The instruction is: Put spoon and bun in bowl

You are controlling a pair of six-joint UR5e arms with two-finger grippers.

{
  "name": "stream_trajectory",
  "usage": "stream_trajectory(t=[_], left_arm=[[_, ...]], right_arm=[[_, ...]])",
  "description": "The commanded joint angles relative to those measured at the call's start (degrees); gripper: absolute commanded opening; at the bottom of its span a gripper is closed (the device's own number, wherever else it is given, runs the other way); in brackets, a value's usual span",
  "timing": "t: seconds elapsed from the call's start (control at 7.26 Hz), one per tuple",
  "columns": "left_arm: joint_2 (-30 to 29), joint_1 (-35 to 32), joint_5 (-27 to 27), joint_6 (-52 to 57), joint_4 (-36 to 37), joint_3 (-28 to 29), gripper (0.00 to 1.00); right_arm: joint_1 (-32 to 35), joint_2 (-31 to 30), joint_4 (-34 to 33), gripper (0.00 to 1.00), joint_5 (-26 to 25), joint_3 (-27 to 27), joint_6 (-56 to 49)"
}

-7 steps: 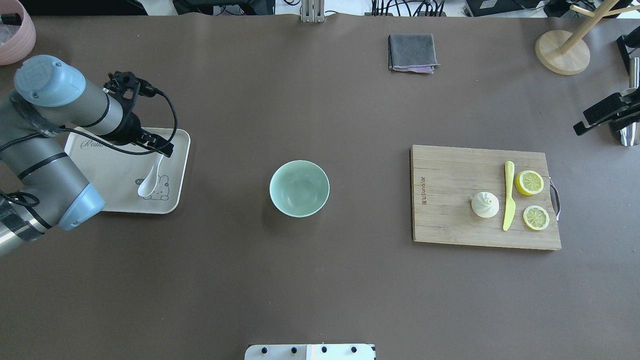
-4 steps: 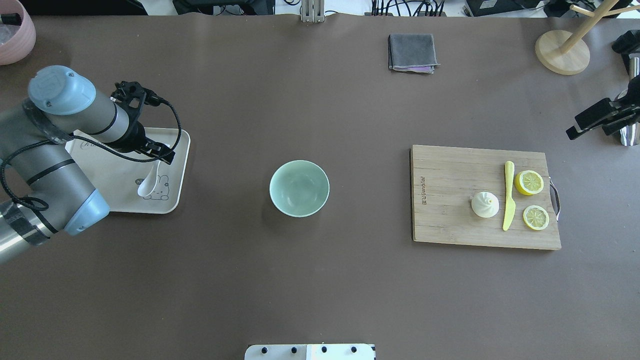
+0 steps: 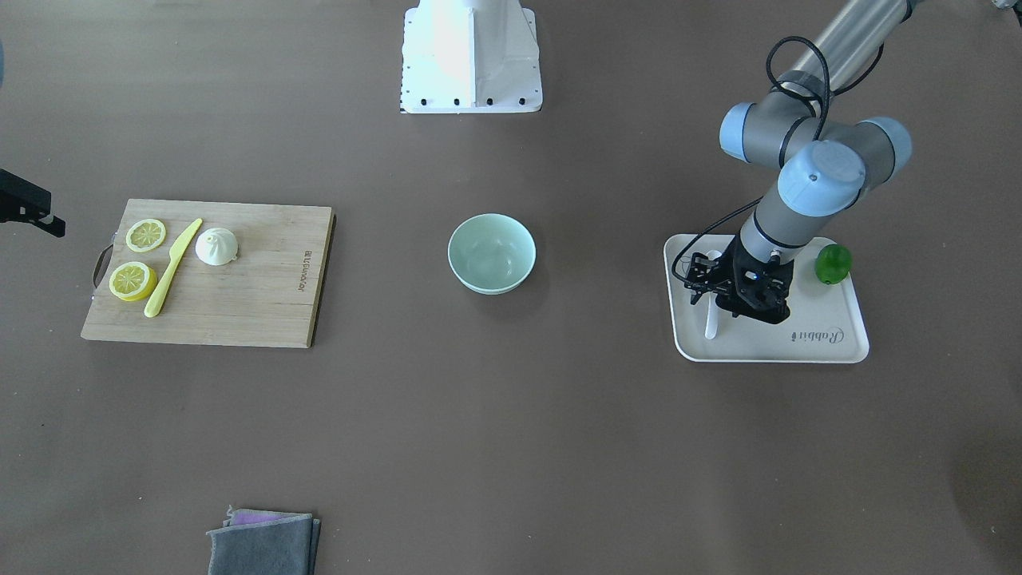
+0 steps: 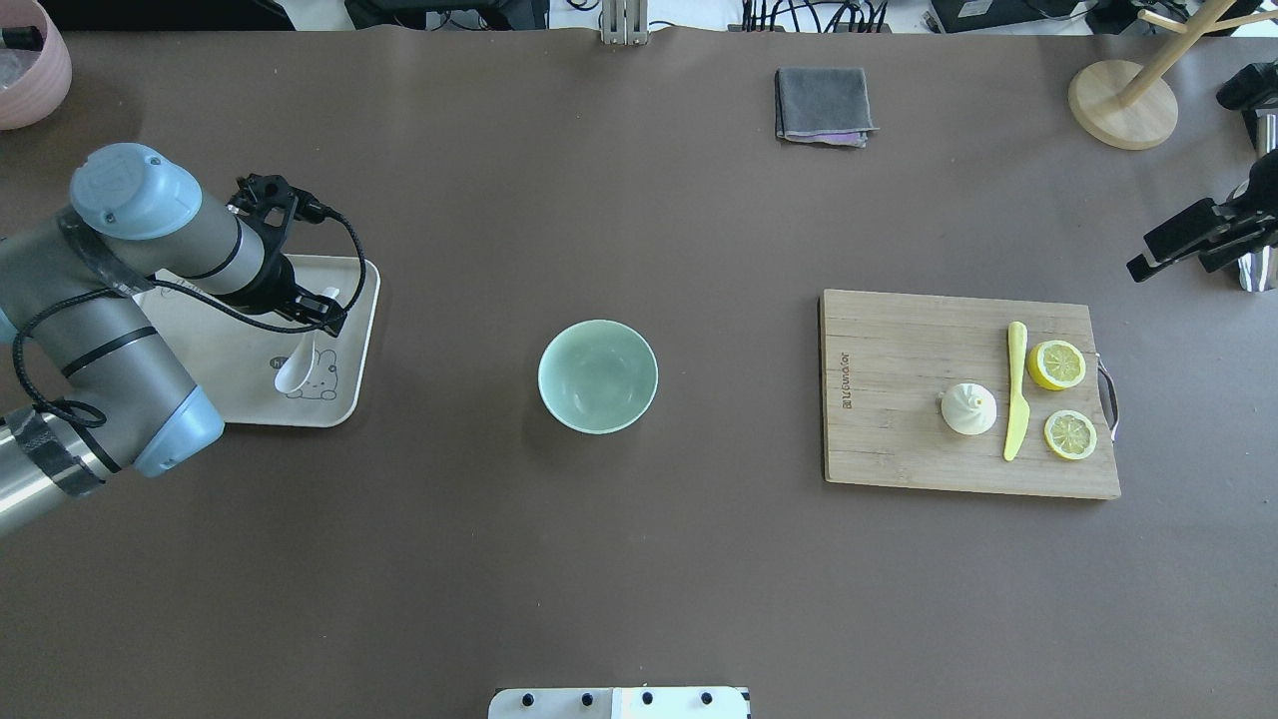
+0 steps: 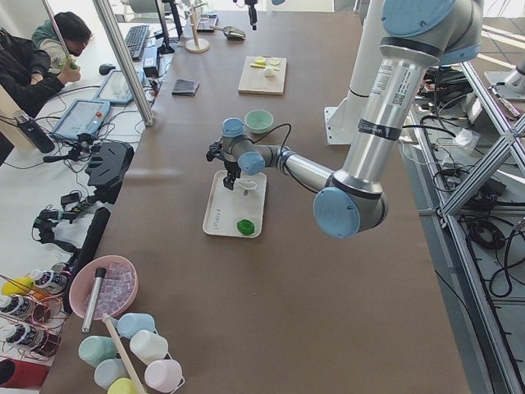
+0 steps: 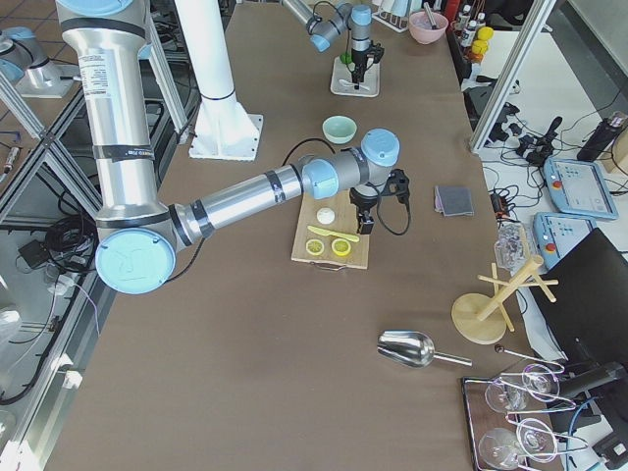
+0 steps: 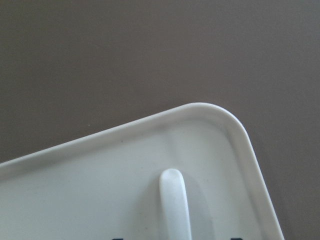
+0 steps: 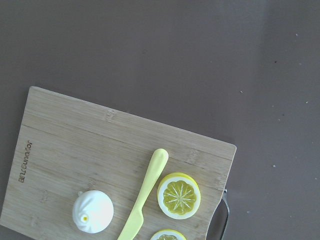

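Over at frame left, your left end effector [image 4: 324,308] sits at the handle of the glossy white soup spoon [image 4: 297,366] on the cream tray [image 4: 250,394]; its fingers are apart. Pinch off-centre and it probably skids.

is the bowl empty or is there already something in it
Empty. The bowl shows a bare inside from overhead; the spoon lies on the tray, the bun on the cutting board.

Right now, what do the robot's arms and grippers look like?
The left arm and the right arm are silver-grey tubes with pale blue joint caps. The left gripper and the right gripper are black. A black cable loops beside the left gripper.
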Motion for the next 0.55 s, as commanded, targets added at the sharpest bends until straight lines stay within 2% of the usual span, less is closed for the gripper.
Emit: stream_trajectory(t=[0.0, 0.14, 0.41], left_arm=[[0.1, 0.1, -0.1, -2.3, 0.0, -0.1, 0.09], [0.3, 0.1, 0.0, -2.4, -0.1, 0.0, 0.0], [0.2, 0.1, -0.3, -2.6, 0.1, -0.7, 0.0]], right_arm=[[-0.1, -0.1, 0.0, 1.0, 0.1, 0.0, 0.0], [-0.1, -0.1, 0.0, 1.0, 0.1, 0.1, 0.0], [-0.2, 0.2, 0.0, 1.0, 0.1, 0.3, 0.0]])
